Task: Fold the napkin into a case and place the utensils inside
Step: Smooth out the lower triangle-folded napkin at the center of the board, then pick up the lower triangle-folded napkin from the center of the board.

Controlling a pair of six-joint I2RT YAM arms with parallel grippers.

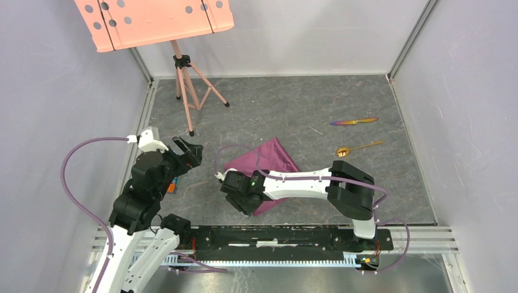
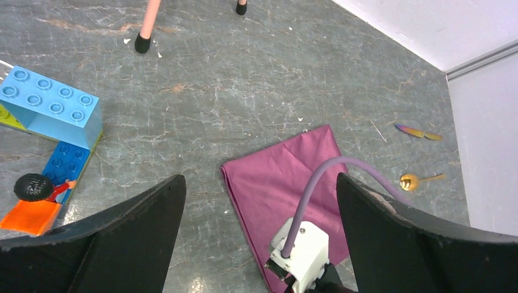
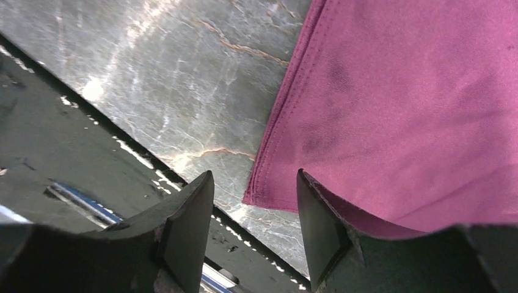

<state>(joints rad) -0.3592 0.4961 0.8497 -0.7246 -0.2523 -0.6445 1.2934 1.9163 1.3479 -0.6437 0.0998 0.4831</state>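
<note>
At the near edge of the table [image 1: 293,104], straddles napkin [image 3: 397,91] corner with half-open right gripper [image 3: 253,183] for folding; parks left gripper [image 2: 259,180] wide.

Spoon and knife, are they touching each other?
Apart. The top view shows a strip of bare grey table between the gold spoon and the rainbow knife.

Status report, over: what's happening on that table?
Left gripper open, empty. Right gripper open, straddling napkin corner. Knife, spoon off right, untouched. Blocks clear of napkin.
</note>
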